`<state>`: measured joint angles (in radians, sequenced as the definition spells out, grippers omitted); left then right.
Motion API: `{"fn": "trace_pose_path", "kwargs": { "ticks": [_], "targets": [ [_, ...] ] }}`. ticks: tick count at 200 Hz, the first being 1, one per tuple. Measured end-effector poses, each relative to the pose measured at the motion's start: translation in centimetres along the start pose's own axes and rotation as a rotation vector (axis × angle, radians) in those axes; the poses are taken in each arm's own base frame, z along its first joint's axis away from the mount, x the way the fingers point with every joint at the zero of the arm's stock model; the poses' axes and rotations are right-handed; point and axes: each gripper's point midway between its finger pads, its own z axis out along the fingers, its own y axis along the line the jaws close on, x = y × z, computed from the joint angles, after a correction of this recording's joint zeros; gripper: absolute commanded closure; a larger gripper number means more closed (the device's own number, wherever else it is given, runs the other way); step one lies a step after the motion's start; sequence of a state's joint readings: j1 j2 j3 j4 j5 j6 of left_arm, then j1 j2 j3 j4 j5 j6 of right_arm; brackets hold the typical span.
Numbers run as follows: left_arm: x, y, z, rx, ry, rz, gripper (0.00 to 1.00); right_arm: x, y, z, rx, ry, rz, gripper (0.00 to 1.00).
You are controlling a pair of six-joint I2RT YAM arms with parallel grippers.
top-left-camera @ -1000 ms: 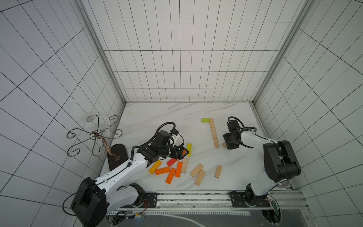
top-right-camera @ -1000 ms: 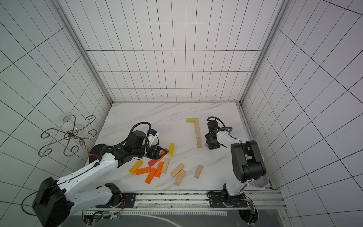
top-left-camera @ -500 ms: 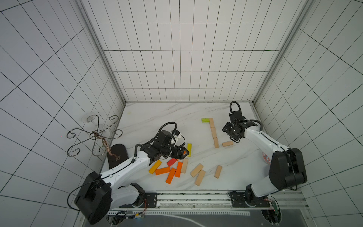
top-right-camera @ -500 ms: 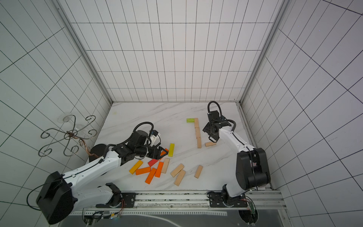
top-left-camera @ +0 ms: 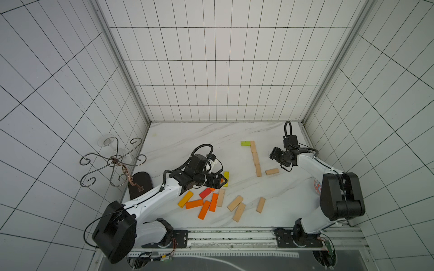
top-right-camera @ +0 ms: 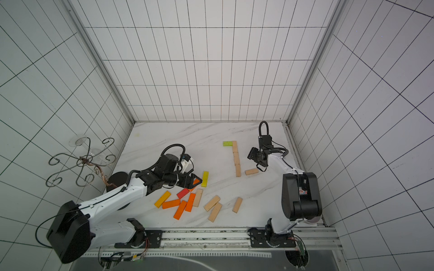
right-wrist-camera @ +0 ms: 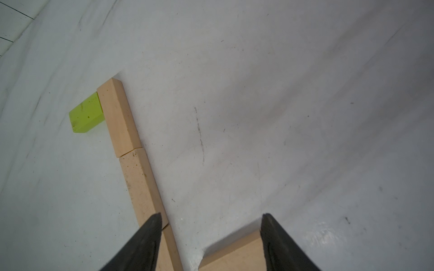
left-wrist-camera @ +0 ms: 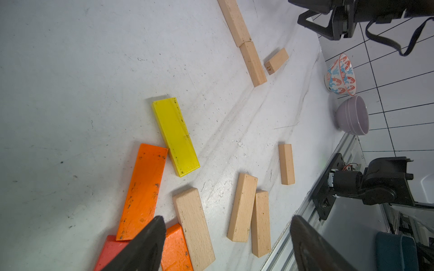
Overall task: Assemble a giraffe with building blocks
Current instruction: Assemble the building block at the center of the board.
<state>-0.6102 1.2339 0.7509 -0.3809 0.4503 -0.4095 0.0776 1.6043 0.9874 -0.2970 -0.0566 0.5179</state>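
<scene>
While the blocks lie flat on the marble table [top-left-camera: 187, 140], we see the giraffe only in part: a row of plain wooden blocks [top-left-camera: 255, 157] runs end to end, and a green block [top-left-camera: 245, 143] touches the side of its far end, so the two make an L shape in both top views. A loose wooden block [top-left-camera: 272, 171] lies crosswise just beside the near end of that row, with a narrow gap between them in the left wrist view [left-wrist-camera: 277, 61].

The right claw [top-left-camera: 273, 154] hangs above the table beside the row and holds nothing. In its wrist view the fingers [right-wrist-camera: 145, 244] stand apart, and the loose block's end shows low between them on the table.

The left claw [top-left-camera: 222, 181] is spread wide and empty over the heap of coloured pieces. Its wrist view shows one fingertip [left-wrist-camera: 152, 234] over an orange block [left-wrist-camera: 143, 192] and a red block [left-wrist-camera: 110, 251]; we cannot tell whether it touches them. The yellow block [top-left-camera: 226, 178] lies just beyond the claw, one corner against the orange block. Nearer the rail we find more orange blocks [top-left-camera: 203, 210], an amber block [top-left-camera: 185, 199] and four plain wooden blocks [top-left-camera: 235, 203], scattered and partly touching.

At the table's right edge a patterned bowl [left-wrist-camera: 340, 75] and a lilac bowl [left-wrist-camera: 353, 115] stand upright. A curled wire stand [top-left-camera: 112, 162] sits off the table to the left.
</scene>
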Motion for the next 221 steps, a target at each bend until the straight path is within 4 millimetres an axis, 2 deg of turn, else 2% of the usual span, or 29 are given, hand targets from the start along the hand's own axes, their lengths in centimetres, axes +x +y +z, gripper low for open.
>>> {"fn": "trace_pose_path", "kwargs": {
  "ticks": [36, 68, 122, 221],
  "targets": [
    [0.0, 0.1, 0.1, -0.001, 0.003, -0.003, 0.17, 1.5, -0.9, 1.4, 0.01, 0.051, 0.001, 0.32],
    [0.1, 0.0, 0.1, 0.005, 0.007, -0.003, 0.17, 2.0, -1.5, 1.9, 0.012, 0.068, 0.012, 0.34],
    [0.1, -0.1, 0.1, 0.011, 0.008, -0.002, 0.17, 4.2, -2.2, 2.5, 0.01, 0.123, 0.017, 0.37],
    [0.0, -0.1, 0.1, 0.012, 0.006, -0.002, 0.17, 4.8, -1.6, 2.5, -0.03, 0.117, 0.007, 0.43]
  ]
}}
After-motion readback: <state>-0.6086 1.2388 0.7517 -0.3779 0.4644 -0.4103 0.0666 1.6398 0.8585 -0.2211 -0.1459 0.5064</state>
